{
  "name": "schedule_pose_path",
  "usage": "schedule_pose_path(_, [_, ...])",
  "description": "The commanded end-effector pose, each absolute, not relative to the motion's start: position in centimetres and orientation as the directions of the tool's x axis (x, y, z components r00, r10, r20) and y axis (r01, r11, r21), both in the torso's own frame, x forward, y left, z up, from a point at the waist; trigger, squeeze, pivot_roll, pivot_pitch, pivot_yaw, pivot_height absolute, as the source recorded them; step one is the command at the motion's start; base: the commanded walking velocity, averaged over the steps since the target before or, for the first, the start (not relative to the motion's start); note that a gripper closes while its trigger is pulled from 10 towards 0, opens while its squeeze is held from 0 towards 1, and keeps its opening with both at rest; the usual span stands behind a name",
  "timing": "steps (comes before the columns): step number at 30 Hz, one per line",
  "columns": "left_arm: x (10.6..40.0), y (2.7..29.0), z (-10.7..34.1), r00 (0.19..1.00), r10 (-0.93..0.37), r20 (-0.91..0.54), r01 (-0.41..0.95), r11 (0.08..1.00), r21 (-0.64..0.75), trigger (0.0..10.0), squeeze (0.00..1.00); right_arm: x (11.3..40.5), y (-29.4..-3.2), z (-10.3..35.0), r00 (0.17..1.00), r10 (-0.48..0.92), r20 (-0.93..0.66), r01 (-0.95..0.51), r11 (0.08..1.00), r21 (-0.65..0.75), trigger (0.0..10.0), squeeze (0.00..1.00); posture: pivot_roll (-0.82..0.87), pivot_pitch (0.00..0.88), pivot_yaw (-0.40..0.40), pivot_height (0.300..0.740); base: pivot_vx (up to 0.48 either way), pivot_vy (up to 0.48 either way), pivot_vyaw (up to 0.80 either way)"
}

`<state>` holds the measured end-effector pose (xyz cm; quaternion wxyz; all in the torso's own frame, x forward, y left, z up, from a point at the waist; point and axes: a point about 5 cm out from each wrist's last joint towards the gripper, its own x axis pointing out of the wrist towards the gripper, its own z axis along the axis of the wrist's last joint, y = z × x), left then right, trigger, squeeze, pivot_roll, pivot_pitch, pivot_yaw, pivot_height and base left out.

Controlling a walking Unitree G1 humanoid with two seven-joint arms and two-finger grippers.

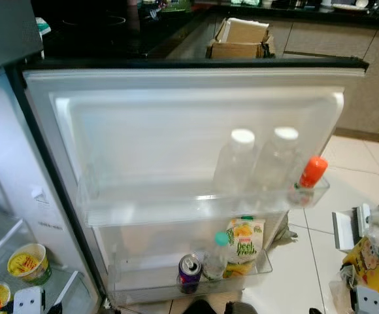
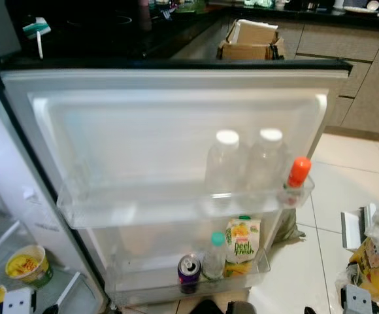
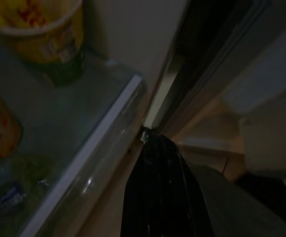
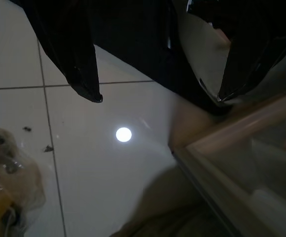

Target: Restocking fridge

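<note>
— White floor tiles (image 4: pixel 108 163) are closest. What hangs over them?

— The right gripper (image 4: pixel 158 96), fingers spread wide, holding nothing. Its wrist view shows a bag (image 4: pixel 5 182) on the floor. The head views show that bag (image 1: pixel 372 258) on the right.

— And the left gripper (image 3: pixel 155 143)?

— Its wrist view is dark. The fingers look pressed together, low by the fridge's glass shelf (image 3: pixel 79 163). A yellow cup (image 3: pixel 44 34) stands on that shelf.

— Where is the fridge door (image 1: pixel 196 124)?

— Wide open in front. The bottom rack holds a can (image 1: pixel 189 271), a small bottle (image 1: pixel 215 256) and a juice pack (image 1: pixel 244 245). The upper rack holds two clear bottles (image 1: pixel 238 163) and an orange-capped one (image 1: pixel 312 173).

— Farther back?

— A cardboard box (image 1: pixel 242 39) by dark counters.
</note>
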<state>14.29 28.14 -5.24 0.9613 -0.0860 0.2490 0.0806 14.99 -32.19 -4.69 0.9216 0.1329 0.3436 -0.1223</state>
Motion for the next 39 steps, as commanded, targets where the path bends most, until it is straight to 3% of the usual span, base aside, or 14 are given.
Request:
schedule_pose_path(1, [14.3,28.4,-5.2,0.859,0.116,-0.5,-0.194,0.975,-0.108,10.0,0.0,15.0,-32.1,-4.8,0.725,-0.14,-0.674,0.33,0.93,0.162,10.0,0.0,0.01,0.0,-0.065,0.607,0.0,0.0,0.0])
schedule_pose_path(23, [14.4,27.6,-5.6,0.848,0.099,-0.52,-0.188,0.975,-0.12,10.0,0.0,15.1,-32.2,-4.5,0.752,-0.121,-0.648,0.316,0.929,0.193,10.0,0.0,0.0,0.0,-0.067,0.626,0.0,0.0,0.0])
schedule_pose_path(39, [14.3,27.0,-6.0,0.836,0.063,-0.545,-0.153,0.981,-0.122,10.0,0.0,15.0,-32.3,-4.5,0.756,-0.12,-0.644,0.318,0.927,0.201,10.0,0.0,0.0,0.0,-0.07,0.626,-0.465,0.0,0.0])
